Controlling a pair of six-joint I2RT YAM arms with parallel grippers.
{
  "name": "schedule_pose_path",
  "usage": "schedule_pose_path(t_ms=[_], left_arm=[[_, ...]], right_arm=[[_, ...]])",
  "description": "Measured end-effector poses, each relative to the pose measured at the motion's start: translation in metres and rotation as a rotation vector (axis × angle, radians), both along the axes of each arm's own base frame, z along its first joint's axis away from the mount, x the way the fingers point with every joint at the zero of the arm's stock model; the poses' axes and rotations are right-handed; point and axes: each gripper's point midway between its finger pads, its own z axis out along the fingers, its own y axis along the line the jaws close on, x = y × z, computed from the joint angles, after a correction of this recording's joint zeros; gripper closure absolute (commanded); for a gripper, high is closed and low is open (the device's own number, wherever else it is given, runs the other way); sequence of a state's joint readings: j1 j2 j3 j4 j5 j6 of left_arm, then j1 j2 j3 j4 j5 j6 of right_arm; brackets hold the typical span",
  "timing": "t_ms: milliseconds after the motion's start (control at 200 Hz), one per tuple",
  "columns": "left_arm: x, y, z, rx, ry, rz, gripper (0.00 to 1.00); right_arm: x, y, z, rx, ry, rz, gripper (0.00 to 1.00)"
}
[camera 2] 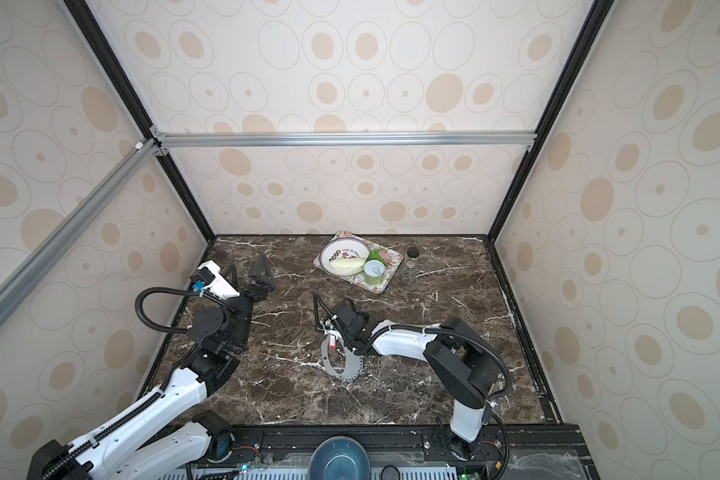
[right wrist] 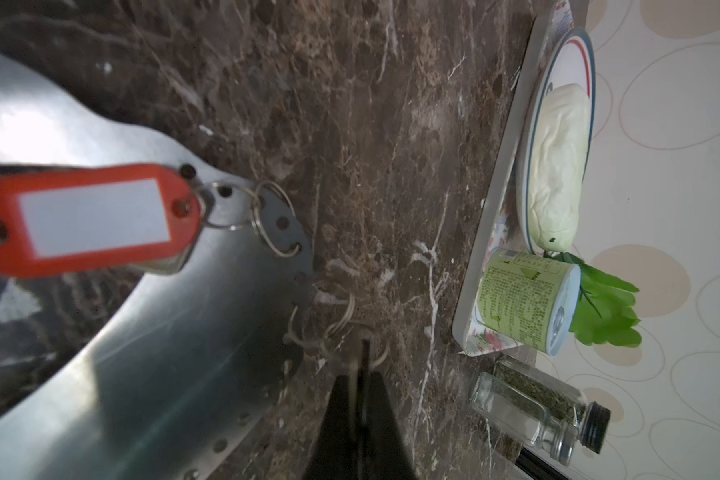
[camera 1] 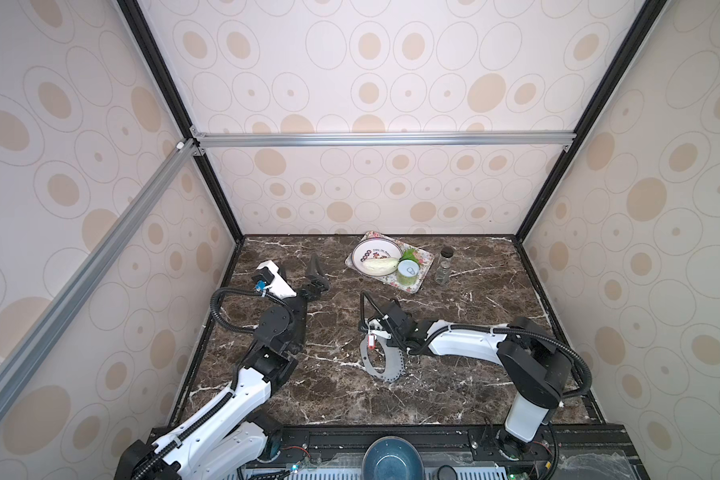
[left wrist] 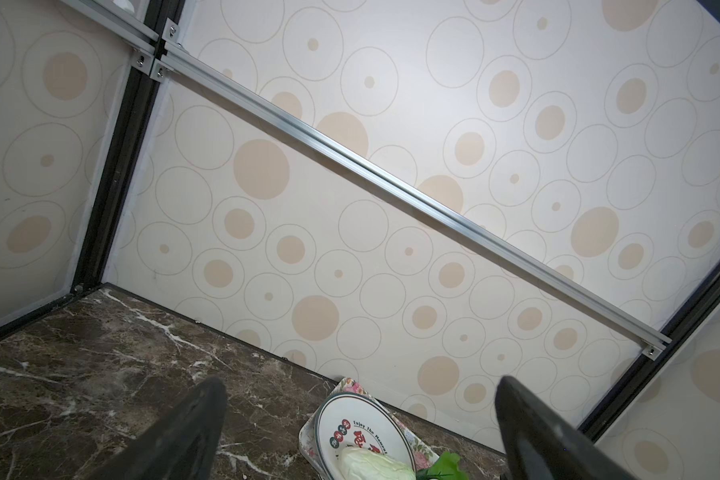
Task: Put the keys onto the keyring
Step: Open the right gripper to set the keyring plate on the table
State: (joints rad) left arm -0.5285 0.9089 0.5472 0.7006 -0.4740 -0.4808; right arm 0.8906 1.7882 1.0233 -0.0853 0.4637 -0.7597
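Threading of the second key, as I judge it: the right gripper (right wrist: 362,365) is pinched shut on a thin metal piece (right wrist: 353,360) just off the rim of the keyring (right wrist: 163,332).

The red-tagged key (right wrist: 88,218) lies over the keyring's narrow end with its split rings at the rim holes, but I cannot tell whether one passes through. The black-tagged key shows in no view. The next move likely calls for opening the right gripper to release its pinch by the loose wire rings (right wrist: 337,324). Only the right wrist view shows those rings and the pinch. Both top views hide them under the wrist, yet show the keyring flat on the marble table (camera 1: 454,374) and the left gripper (camera 1: 317,276) spread wide, empty, well apart.
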Motion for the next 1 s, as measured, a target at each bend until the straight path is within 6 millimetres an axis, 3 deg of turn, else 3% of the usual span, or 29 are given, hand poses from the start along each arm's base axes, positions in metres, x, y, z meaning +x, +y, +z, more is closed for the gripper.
schedule_pose_path(t_ms=[145,300,625,725,820,910,1000], left_arm=[[0.000,0.001,0.000,0.005,0.001,0.006,0.00],[0.002,0.003,-0.003,0.013,0.011,0.027,0.00],[0.010,0.003,-0.017,0.057,0.054,0.059,0.00],[0.012,0.002,-0.020,0.090,0.062,0.068,0.00],[0.014,0.002,-0.020,0.143,0.055,0.088,0.00],[0.013,0.001,-0.025,0.229,0.039,0.097,0.00],[0.012,-0.002,-0.047,0.371,0.049,0.102,0.00]], right_arm=[[0.002,0.004,-0.007,0.015,0.010,-0.009,0.93],[0.006,0.009,-0.004,0.063,-0.002,-0.026,0.79],[0.008,-0.001,-0.001,0.145,-0.027,-0.078,0.73],[0.006,-0.014,0.021,0.252,-0.044,-0.124,0.72],[0.008,-0.039,0.058,0.406,-0.095,-0.195,0.71],[0.012,-0.079,0.099,0.563,-0.177,-0.293,0.69],[0.011,-0.128,0.131,0.710,-0.260,-0.403,0.64]])
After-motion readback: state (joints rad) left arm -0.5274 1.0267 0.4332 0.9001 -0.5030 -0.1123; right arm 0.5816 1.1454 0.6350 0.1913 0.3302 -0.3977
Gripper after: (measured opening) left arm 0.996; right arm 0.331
